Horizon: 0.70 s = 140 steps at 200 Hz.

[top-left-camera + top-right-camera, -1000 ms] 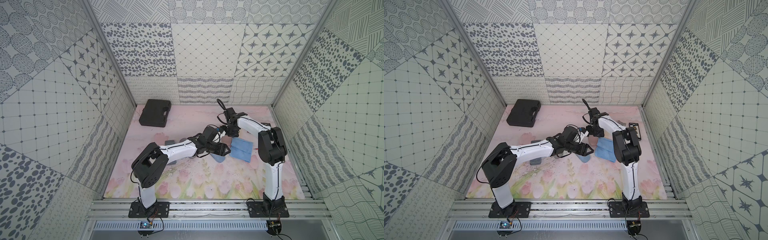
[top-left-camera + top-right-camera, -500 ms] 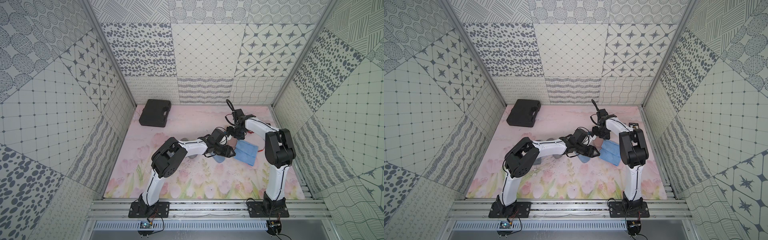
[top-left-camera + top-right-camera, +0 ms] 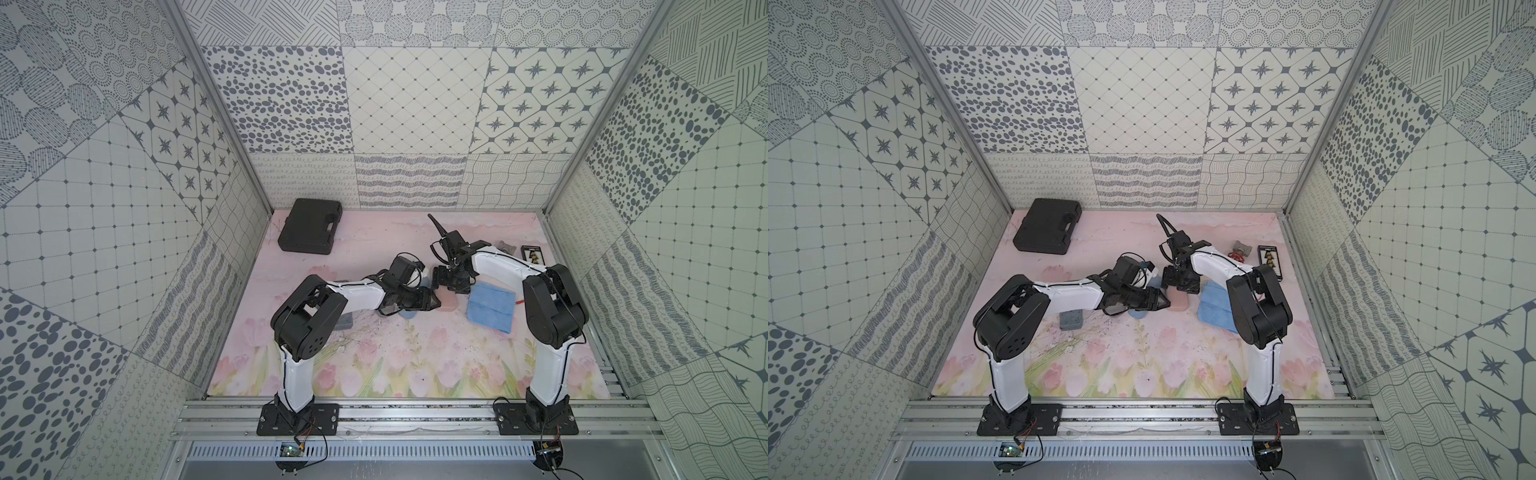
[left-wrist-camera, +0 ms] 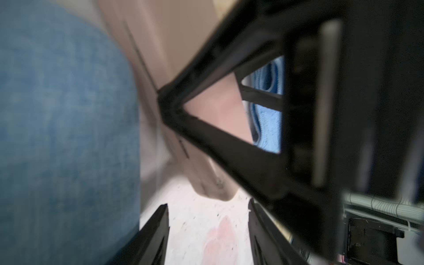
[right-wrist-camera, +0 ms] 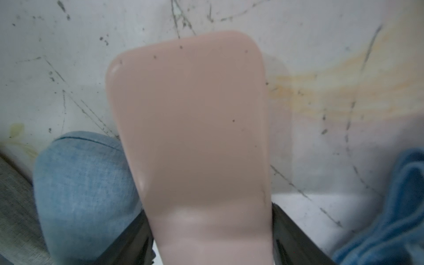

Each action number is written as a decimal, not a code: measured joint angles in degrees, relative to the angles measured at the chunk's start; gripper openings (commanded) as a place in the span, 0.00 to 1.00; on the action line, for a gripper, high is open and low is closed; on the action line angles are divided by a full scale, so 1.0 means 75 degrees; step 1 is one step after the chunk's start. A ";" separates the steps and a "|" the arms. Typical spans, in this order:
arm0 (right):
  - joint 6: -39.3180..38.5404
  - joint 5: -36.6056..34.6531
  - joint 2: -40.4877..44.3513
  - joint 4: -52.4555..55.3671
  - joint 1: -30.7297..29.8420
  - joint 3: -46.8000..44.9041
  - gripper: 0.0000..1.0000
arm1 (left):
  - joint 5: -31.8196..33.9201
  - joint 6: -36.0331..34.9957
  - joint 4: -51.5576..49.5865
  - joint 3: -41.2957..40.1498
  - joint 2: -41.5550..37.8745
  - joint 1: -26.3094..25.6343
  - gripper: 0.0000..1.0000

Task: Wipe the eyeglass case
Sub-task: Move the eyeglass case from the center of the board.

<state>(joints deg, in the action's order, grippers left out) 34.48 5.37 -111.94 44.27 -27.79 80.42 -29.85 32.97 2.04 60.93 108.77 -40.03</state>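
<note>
Two arms: both bend inward and nearly meet over the middle of the flowered mat (image 3: 374, 365), in both top views.
Eyeglass case (image 5: 190, 128): pink, smooth and hard-shelled, with a few dark flecks. It lies on the mat between the two grippers and also shows in a top view (image 3: 1178, 306).
Right gripper (image 5: 207, 220): comes down over the case's far end. Its fingers (image 5: 291, 241) sit tight against the two long sides, clamping it.
Left gripper (image 3: 433, 302): lies low over the mat, rolled on its side, with its tip at the case's edge. Its fingers (image 4: 156, 234) are well apart, with a wide strip of mat between them. The case's rounded end sits right at their tips, but they do not nip it.
Denim pouch (image 5: 85, 188): faded blue, hard against the case's side, partly under the left gripper.
Blue cloth (image 3: 490, 309): folded flat on the mat just beside the case, on the right arm's side, in neither gripper.
Black carrying case (image 3: 309, 226): closed, at the far left corner, well apart.
Grey block (image 3: 1071, 320): near the left forearm.
Dark card (image 3: 1270, 257): by the right wall, with a small grey-and-red piece (image 3: 1239, 250) beside it.
</note>
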 measured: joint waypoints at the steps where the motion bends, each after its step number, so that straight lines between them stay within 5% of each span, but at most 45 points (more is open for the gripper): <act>1: 0.0020 -0.0003 0.0006 0.0000 -0.0009 -0.0006 0.61 | 0.0012 -0.0003 -0.0017 -0.0029 -0.0026 0.0015 0.61; 67: 0.0463 -0.0017 0.0119 0.0236 0.0032 -0.0038 0.89 | 0.0551 0.0009 -0.1215 -0.0207 -0.0822 0.0440 0.65; 116: 0.0047 0.0289 0.1999 0.1005 0.1067 -0.0294 0.93 | 0.0723 0.0335 -0.1594 0.0484 -0.0863 0.0050 0.71; 140: -0.0117 -0.0443 0.2713 0.1402 0.1810 -0.0790 0.94 | 0.1110 0.0484 -0.2028 0.1221 -0.0676 -0.0446 0.78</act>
<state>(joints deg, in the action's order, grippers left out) 33.61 2.04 -91.59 54.78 -14.22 74.50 -21.52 36.60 -13.17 70.08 103.70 -43.38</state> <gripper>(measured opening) 0.929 0.750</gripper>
